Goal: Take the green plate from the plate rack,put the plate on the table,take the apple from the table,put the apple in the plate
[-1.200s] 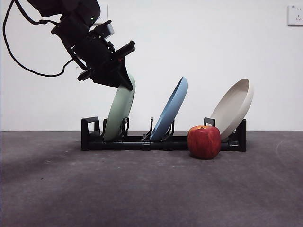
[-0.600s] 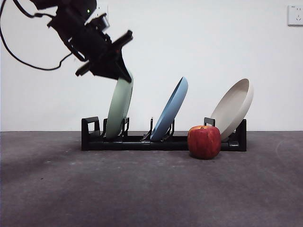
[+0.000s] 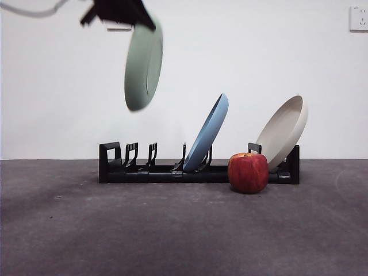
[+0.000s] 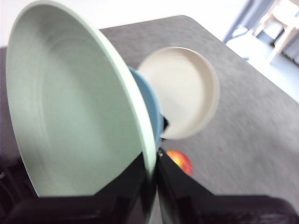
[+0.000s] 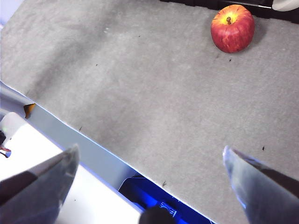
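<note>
Gripping green plate (image 3: 143,63) by rim in left gripper (image 4: 152,175), clear above plate rack (image 3: 198,169); waiting with right gripper (image 5: 149,172) agape, empty; leaving plate placement, apple (image 3: 248,172) transfer undone.

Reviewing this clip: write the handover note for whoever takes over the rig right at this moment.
Left gripper: shut on the green plate by its rim, holding it in the air above the plate rack, clear of the slots.
Right gripper: open, empty, waiting over the table's edge.
The apple sits on the table in front of the rack; the blue plate and beige plate remain racked.
Done: plate taken out.
Left: set it on the table, then put the apple in it.
</note>
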`<state>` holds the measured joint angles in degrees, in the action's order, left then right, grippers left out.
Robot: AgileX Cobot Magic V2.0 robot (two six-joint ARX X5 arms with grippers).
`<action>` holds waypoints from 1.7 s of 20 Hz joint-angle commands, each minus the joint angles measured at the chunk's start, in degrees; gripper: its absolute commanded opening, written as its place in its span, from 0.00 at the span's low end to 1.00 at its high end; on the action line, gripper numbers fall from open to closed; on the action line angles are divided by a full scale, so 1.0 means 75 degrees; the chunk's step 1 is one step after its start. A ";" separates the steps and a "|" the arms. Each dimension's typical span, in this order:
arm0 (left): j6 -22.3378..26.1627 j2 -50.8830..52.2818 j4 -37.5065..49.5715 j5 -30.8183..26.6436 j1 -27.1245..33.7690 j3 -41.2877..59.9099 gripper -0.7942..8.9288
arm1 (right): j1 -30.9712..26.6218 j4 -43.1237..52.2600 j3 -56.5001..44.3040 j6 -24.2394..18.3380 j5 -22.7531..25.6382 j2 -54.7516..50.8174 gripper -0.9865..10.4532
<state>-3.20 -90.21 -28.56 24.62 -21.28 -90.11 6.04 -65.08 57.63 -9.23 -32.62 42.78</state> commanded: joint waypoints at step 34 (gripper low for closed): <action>0.3165 -0.1842 0.0694 -0.7635 -0.6120 0.4374 0.09 | 0.0012 0.0032 0.0032 0.0055 -0.0061 -0.0003 0.66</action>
<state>20.56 -103.20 -23.57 -34.57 -67.16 -57.65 6.04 -65.08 57.63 -9.21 -32.86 42.85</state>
